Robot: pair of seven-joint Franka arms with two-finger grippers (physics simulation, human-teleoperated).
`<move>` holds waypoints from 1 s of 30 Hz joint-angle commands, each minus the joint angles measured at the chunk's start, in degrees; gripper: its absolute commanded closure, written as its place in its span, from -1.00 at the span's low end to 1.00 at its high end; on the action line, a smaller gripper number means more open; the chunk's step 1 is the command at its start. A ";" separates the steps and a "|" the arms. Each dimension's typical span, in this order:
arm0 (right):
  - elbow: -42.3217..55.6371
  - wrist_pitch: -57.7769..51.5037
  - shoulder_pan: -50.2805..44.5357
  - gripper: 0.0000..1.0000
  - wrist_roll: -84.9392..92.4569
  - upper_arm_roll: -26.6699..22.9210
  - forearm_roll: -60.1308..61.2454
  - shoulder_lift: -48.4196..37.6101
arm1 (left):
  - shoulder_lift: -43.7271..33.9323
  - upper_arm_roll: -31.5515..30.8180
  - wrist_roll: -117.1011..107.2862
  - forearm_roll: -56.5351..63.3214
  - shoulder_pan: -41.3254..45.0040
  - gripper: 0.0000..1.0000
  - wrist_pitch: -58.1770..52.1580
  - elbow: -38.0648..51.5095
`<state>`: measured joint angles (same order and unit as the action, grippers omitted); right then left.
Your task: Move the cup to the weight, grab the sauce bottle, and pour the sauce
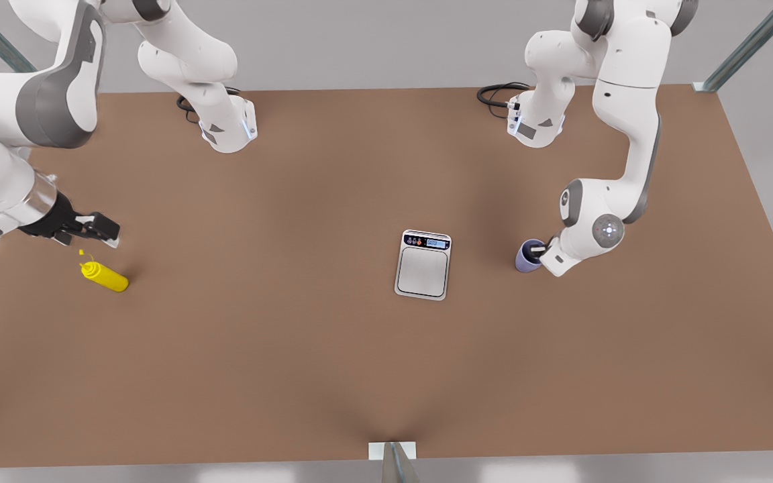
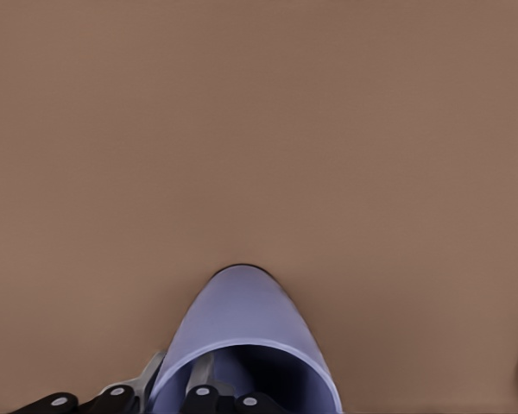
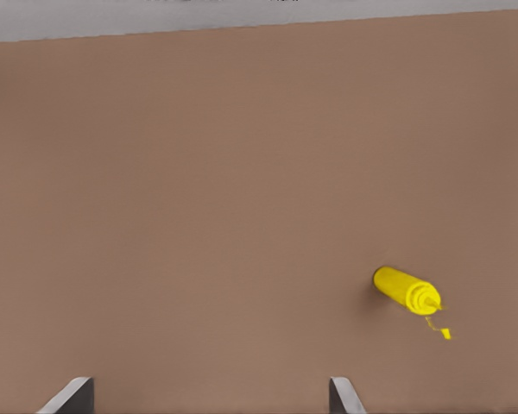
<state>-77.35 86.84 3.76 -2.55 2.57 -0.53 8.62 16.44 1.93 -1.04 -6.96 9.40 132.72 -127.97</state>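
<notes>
The left claw [image 1: 539,251] pinches the cup's [image 1: 527,257] rim on the worktop [image 1: 292,335], beside the weight [image 1: 423,263]. The right claw [image 1: 94,228] hovers spread near the upright sauce bottle [image 1: 105,276].

Brown tabletop [image 1: 292,349], grey floor [image 1: 373,40], metal frame struts [image 1: 749,43].

light: even, soft, bright | shadows: faint, diffuse under the sauce bottle [image 1: 105,276], weight [image 1: 423,263] and cup [image 1: 528,255] | glare: pale patches along the table [image 1: 333,376] front edge | blur: slight softness in wrist views
</notes>
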 commanded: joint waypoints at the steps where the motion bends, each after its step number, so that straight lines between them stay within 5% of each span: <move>1: 0.00 0.00 -0.77 -1.00 0.00 0.07 -0.09 -0.01 | 0.00 0.00 -0.02 0.01 0.00 0.57 0.00 0.00; 11: -6.58 6.33 -0.16 -1.00 4.04 -0.11 3.08 -1.41 | -0.35 -3.60 -13.81 -3.59 2.55 0.57 -9.14 8.96; 14: -13.88 8.09 0.37 -1.00 0.88 -8.10 8.87 -2.03 | 3.95 -6.42 -26.02 -3.24 5.89 0.57 -14.68 18.63; 15: -14.67 7.65 0.72 -0.86 0.27 -10.91 9.23 -2.03 | 5.36 -6.42 -30.16 -3.15 8.35 0.57 -15.73 21.53; 18: -17.05 3.25 1.78 -0.99 -13.70 -23.57 21.00 -1.68 | 10.46 -6.42 -42.11 -3.24 14.85 0.57 -18.37 31.11; 22: -19.16 -0.17 2.39 -1.00 -19.25 -37.81 38.93 5.00 | 12.83 -6.42 -47.48 -3.68 18.99 0.57 -18.20 32.87; 26: -18.81 -1.75 7.31 -1.00 -17.05 -38.78 46.23 11.51 | 14.68 -6.59 -47.57 -6.14 19.07 0.57 -14.24 32.78; 30: -13.89 -14.32 13.46 -1.00 -17.05 -37.29 50.62 18.18 | 15.12 -6.59 -47.48 -6.23 19.07 0.57 -13.45 32.70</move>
<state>-88.82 71.38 19.54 -19.68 -32.81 50.09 28.47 31.55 -4.66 -48.69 -8.69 28.47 119.22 -95.26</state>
